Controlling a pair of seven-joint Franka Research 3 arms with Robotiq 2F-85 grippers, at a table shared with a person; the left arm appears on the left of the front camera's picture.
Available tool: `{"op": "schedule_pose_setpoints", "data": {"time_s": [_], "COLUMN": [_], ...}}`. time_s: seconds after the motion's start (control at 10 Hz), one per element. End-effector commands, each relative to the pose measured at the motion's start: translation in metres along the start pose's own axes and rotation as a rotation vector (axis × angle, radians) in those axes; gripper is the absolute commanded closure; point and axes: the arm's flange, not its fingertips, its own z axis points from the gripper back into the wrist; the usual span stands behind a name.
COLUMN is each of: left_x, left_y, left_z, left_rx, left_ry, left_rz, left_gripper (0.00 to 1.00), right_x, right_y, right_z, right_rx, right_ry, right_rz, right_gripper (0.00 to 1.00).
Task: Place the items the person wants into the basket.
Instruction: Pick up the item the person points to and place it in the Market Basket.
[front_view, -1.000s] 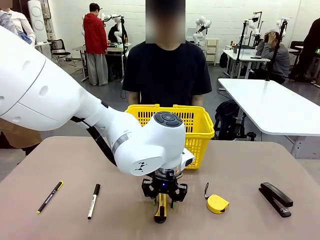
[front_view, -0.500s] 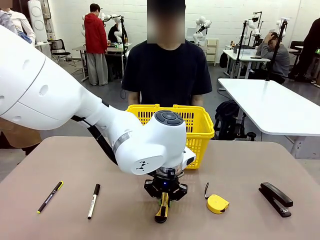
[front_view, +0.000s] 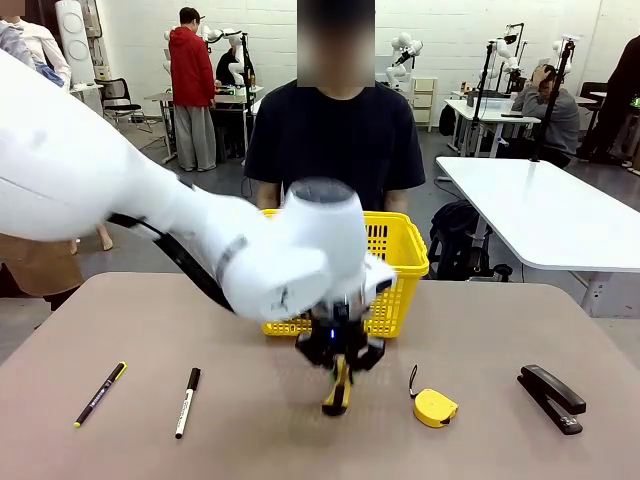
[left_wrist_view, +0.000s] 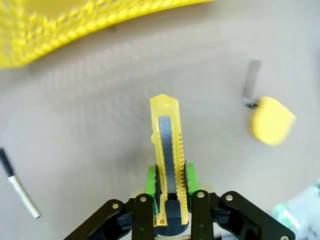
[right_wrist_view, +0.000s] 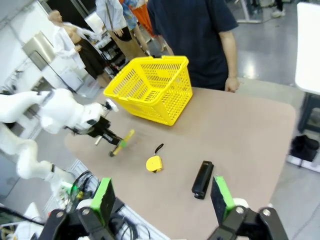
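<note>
My left gripper (front_view: 338, 356) is shut on the yellow-and-black utility knife (front_view: 337, 388), which hangs just above the table in front of the yellow basket (front_view: 402, 260). In the left wrist view the knife (left_wrist_view: 168, 150) sits between the green pads (left_wrist_view: 151, 182), blade end pointing away. The small yellow tape measure (front_view: 434, 407) lies to the knife's right, and the black stapler (front_view: 552, 397) lies farther right. The person (front_view: 335, 140) stands behind the basket. My right gripper (right_wrist_view: 162, 200) hangs open high over the table's near side, facing the stapler (right_wrist_view: 202, 179) and tape measure (right_wrist_view: 153, 163).
A black pen and a white marker lie on the table's left part. The left arm's white wrist blocks the basket's left half in the front view. A white table (front_view: 545, 215) stands off to the right, beyond the work table.
The left gripper closed on the utility knife and lifted it off the table, moving a little right and toward the basket. The right gripper stays open.
</note>
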Motion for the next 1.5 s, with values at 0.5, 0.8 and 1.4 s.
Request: {"op": "schedule_pose_setpoints", "data": {"time_s": [0.5, 0.8, 1.4], "left_x": [0.080, 0.184, 0.225], "left_y": [0.047, 0.087, 0.105], "left_z": [0.202, 0.171, 0.063], "left_rx": [-0.058, -0.002, 0.126], "left_ry": [-0.142, -0.117, 0.028], "left_rz": [-0.536, -0.487, -0.484], "left_gripper": [0.91, 0.91, 0.91], "right_x": [0.003, 0.003, 0.003], "right_y": [0.001, 0.001, 0.001], "right_z": [0.000, 0.000, 0.000], "right_rx": [0.022, 0.022, 0.022], "right_ry": [-0.019, -0.019, -0.019], "right_rz": [0.010, 0.010, 0.010], "right_gripper": [0.00, 0.00, 0.00]}}
